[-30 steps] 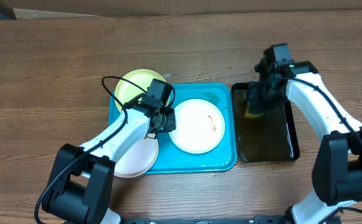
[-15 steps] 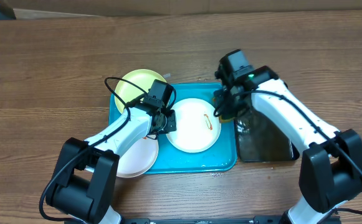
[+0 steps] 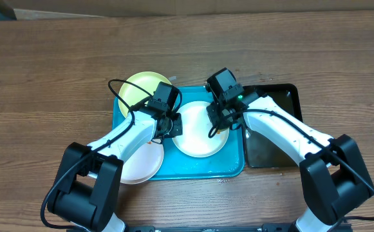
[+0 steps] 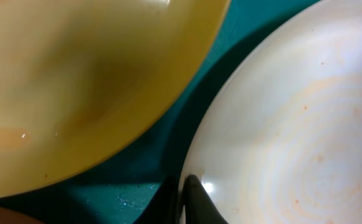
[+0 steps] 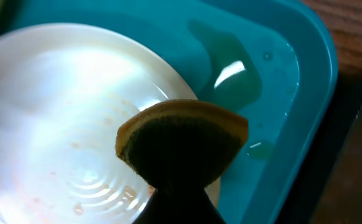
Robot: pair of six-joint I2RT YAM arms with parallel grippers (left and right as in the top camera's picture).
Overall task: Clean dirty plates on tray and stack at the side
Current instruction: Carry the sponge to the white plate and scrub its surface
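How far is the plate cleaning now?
Nothing is clearly finished. In hand: the left gripper pinches the rim of the white plate in the tray, and the right gripper holds the sponge over its faint orange smears. Left: the green plate, maybe the other white plate under the left arm, then stacking.

A white plate (image 3: pixel 196 143) lies in the turquoise tray (image 3: pixel 232 166). The left fingers (image 3: pixel 172 126) touch its left rim; the right fingers (image 3: pixel 217 124) hang over its right side.
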